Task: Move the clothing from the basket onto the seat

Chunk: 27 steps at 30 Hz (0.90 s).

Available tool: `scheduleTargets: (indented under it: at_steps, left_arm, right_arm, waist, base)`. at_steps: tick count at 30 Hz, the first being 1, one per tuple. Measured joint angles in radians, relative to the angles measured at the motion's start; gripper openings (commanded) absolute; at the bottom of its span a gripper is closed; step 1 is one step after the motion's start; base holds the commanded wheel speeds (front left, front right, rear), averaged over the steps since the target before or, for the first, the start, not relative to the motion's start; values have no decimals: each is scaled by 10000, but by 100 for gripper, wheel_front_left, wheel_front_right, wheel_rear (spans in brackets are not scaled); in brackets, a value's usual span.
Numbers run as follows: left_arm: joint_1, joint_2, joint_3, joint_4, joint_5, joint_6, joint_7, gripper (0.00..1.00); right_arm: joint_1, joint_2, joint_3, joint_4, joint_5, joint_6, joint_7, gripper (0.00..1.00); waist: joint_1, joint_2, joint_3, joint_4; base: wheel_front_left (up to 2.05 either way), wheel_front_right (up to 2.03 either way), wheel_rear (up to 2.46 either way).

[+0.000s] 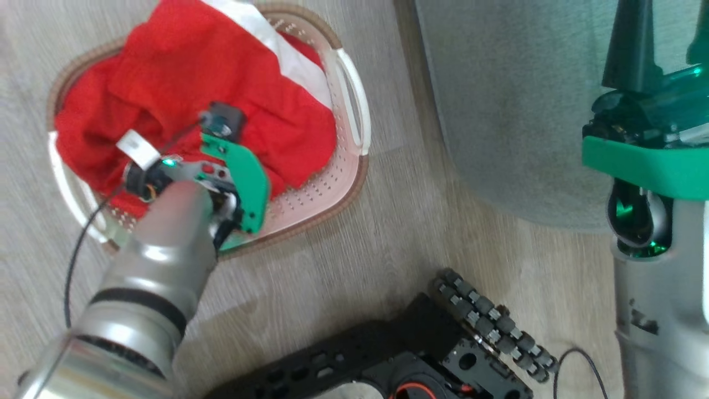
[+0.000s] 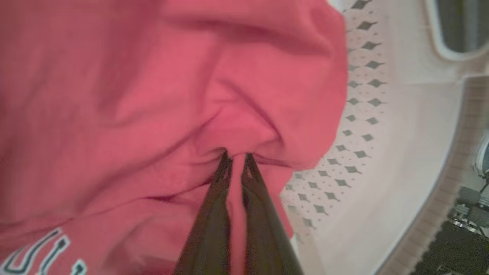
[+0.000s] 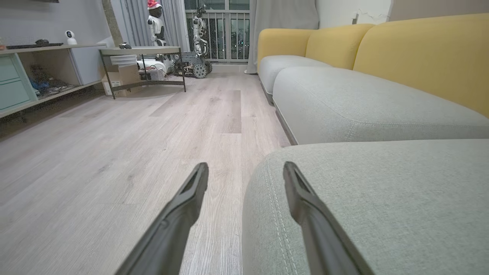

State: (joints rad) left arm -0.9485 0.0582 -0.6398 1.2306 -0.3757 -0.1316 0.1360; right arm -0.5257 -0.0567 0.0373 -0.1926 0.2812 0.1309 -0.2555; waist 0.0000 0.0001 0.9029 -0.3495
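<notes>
Here, pale wood floor [image 3: 114,152] beside the seat [image 3: 382,198]; left gripper [image 2: 237,155] pinches clothing [image 2: 153,95], right gripper [image 3: 245,166] spread.

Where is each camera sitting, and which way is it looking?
Head view: on the head, looking down at the basket, clothing, seat and floor; left forearm and right arm show.
Left wrist view: on the left wrist, looking into the basket; left gripper shut on clothing.
Right wrist view: on the right wrist, looking level along floor and seat; right gripper open.
Shared: head and left wrist views both show clothing in the basket.
</notes>
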Motion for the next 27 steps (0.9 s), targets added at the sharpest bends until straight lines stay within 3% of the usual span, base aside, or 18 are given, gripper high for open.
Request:
scheduleTargets:
  at_steps: [17,27]
  left_arm:
    - [1723,-19,-2203,-1783,-1850,0,-1630,0]
    - [2183,-19,-2554,-2663,-2571,0,-2803,0]
  right_arm:
    - [1102,-6,-238,711,-704,0,0,100]
    - [2056,-127,-291,1179,-700,0,0,100]
  waist:
    - [-1,0,-3125,754]
    - [-1,0,-5194,1268]
  base:
    - [0,0,0]
    - [0,0,0]
